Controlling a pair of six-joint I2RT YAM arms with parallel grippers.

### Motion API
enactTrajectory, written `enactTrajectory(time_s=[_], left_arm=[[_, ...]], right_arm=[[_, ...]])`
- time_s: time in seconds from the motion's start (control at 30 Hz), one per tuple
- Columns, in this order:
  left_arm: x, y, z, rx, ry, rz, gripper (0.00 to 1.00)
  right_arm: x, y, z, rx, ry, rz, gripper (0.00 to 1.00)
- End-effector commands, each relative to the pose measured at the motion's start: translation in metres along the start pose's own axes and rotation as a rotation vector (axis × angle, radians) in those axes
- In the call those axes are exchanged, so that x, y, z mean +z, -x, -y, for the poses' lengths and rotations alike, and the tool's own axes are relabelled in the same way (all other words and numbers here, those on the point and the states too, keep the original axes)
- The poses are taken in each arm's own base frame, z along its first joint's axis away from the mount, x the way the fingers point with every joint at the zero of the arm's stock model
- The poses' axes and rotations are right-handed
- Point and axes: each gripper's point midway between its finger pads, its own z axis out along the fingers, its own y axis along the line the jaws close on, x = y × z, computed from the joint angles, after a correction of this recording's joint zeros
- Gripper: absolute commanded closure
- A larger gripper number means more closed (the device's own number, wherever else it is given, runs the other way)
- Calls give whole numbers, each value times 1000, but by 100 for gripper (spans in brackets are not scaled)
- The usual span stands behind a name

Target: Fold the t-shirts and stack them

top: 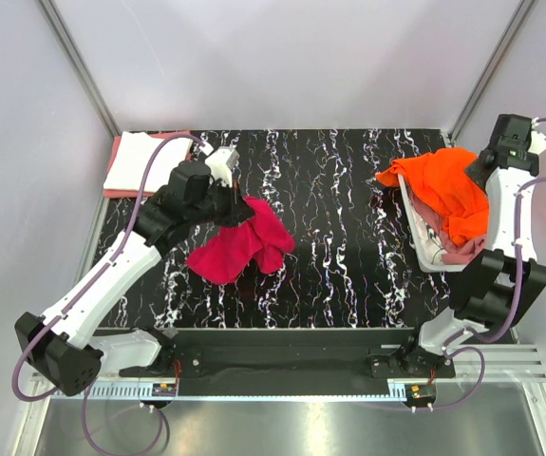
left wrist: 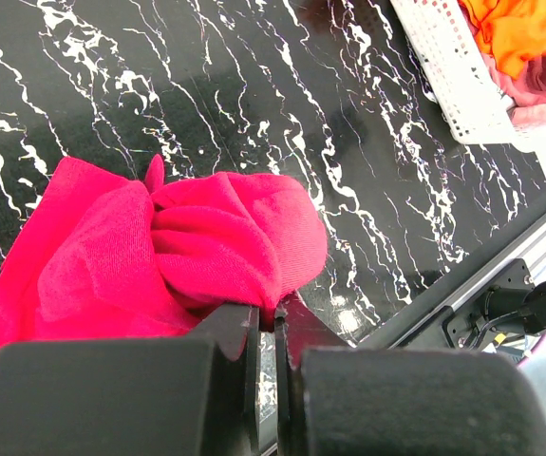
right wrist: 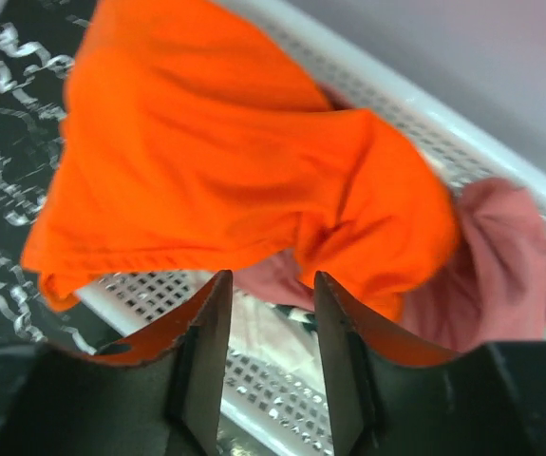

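Crimson cloth is pinched tight in the left gripper (left wrist: 274, 323), with the crimson t-shirt (left wrist: 159, 247) bunched at the left-centre of the table (top: 348, 209). The right gripper (right wrist: 268, 294) stands open, holding nothing, over the orange t-shirt (right wrist: 216, 142) draped across the rim of the basket (right wrist: 282, 399), far right. I'd spread the red one flat, sleeves out, before any fold.

Your red shirt (top: 242, 244) lies bunched mid-surface; orange shirt (top: 448, 190) drapes over pink shirt (right wrist: 515, 252); white shirt (top: 140, 161) sits folded far-left.
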Motion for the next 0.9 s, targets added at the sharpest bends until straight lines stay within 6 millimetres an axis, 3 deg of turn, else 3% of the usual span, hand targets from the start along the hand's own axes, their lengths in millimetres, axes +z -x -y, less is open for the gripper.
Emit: enactTrajectory(time_s=[0.0, 0.17, 0.2, 0.3, 0.53, 0.6, 0.63, 0.67, 0.73, 0.83, 0.87], left_arm=[[-4, 24, 8, 30, -29, 78, 100], [1, 22, 11, 20, -48, 57, 100], [1, 21, 10, 19, -47, 55, 100], [1, 19, 8, 24, -41, 52, 100], [3, 15, 2, 26, -25, 43, 100], [3, 15, 2, 28, -26, 45, 100], [3, 15, 0, 27, -20, 46, 100], [3, 15, 1, 29, -22, 47, 100], [3, 16, 0, 27, -18, 48, 100], [3, 16, 0, 28, -20, 46, 100], [4, 15, -1, 28, -16, 44, 100]], right_arm=[[-7, 14, -35, 31, 171, 17, 52], [28, -9, -76, -34, 351, -62, 42], [50, -21, -77, -64, 337, -103, 41], [83, -37, -79, -96, 305, -156, 38], [121, -62, -91, -112, 322, -224, 34], [132, -66, -87, -116, 290, -224, 44], [136, -68, -84, -118, 271, -223, 54], [138, -70, -78, -121, 242, -228, 82], [136, -64, -58, -129, 142, -193, 100], [98, -35, -35, -109, 40, -110, 100], [69, -20, -25, -83, 13, -77, 100]])
